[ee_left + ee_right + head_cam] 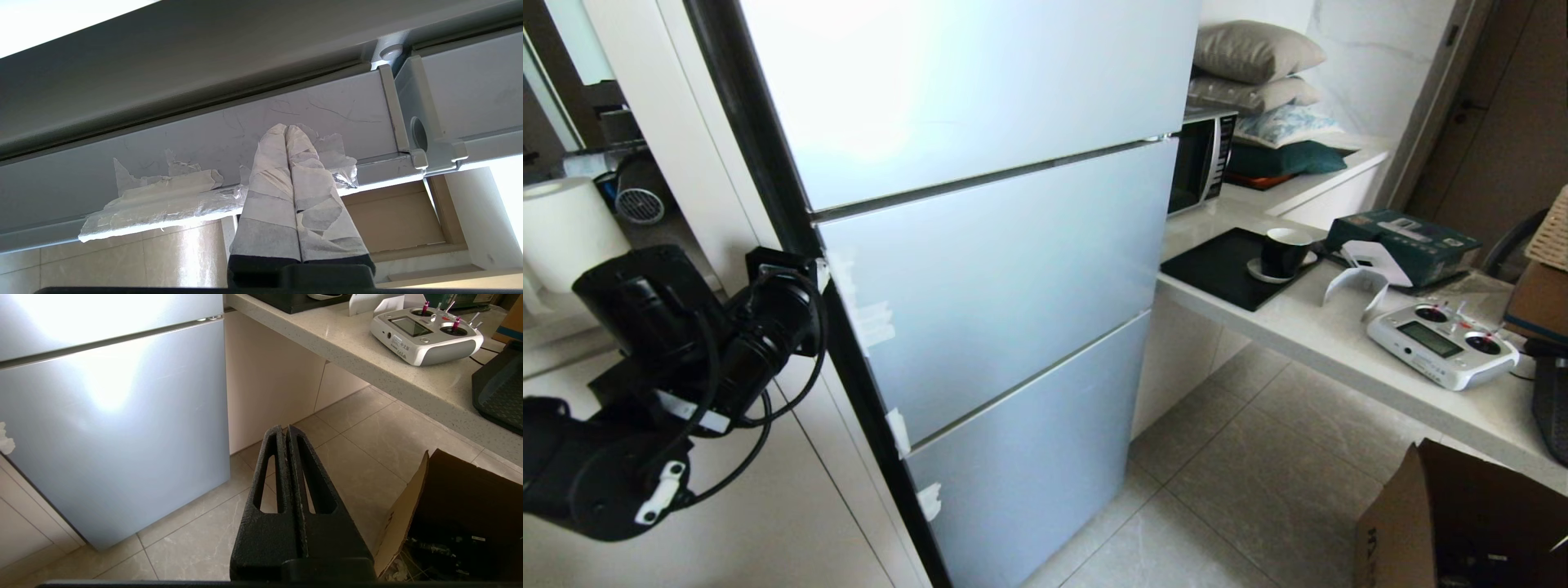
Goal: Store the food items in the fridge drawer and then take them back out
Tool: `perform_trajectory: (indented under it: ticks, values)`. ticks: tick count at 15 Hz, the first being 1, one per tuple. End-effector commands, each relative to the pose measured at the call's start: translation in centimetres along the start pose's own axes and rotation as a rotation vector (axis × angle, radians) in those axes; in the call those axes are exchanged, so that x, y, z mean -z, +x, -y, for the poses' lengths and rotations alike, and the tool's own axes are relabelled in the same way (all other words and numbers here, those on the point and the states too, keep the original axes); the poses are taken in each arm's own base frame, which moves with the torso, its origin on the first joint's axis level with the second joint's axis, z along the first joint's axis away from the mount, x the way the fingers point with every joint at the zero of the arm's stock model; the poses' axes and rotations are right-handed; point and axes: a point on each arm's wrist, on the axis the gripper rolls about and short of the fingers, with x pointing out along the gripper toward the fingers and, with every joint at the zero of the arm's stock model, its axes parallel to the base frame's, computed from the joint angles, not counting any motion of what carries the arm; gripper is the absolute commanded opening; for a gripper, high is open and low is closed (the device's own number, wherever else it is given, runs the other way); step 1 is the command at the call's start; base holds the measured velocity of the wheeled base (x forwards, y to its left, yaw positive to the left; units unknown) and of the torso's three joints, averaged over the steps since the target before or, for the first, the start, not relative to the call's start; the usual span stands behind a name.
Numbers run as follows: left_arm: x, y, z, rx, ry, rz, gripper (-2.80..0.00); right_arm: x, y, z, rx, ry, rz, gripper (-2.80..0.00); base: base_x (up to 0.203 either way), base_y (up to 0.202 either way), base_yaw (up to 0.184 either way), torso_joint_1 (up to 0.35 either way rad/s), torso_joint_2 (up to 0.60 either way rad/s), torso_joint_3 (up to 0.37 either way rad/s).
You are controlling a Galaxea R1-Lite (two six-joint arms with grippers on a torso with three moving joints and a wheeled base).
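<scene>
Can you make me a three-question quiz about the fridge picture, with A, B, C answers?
1. Where is the left gripper?
A. At the fridge door's taped edge
B. Inside the cardboard box
C. On the counter

2. What colour is the cup on the counter?
A. Red
B. Yellow
C. Black

3. How are the fridge doors?
A. All shut
B. One wide open
C. Taken off

Answers:
1 A: the left wrist view shows the taped fingers against the door's edge, beside torn tape.
2 C: the head view shows a black cup on a saucer.
3 A: the head view shows three flush panels, with no drawer or food in sight.
</scene>
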Motion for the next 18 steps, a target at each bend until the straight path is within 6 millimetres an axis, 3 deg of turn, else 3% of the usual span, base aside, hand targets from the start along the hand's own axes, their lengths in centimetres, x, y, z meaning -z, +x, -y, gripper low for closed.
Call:
perform_trajectory:
  ticks: [1, 13, 18]
  values:
    - [0.5, -0.3, 0.1, 0.004, -0.007, -0.022, -2.8, 0.0, 0.0, 0.0, -0.001, -0.001, 0.0, -2.8, 0.0, 0.0, 0.0, 0.0, 0.0, 0.0]
    - [0.5, -4.0, 0.4, 0.004, 0.004, -0.073, -2.8, 0.0, 0.0, 0.0, -0.001, -0.001, 0.0, -2.8, 0.0, 0.0, 0.0, 0.0, 0.0, 0.0]
    - [2.8, -5.6, 1.2, 0.037, 0.037, -0.181, -2.8, 0.0, 0.0, 0.0, -0.001, -0.001, 0.0, -2.8, 0.0, 0.0, 0.0, 0.0, 0.0, 0.0]
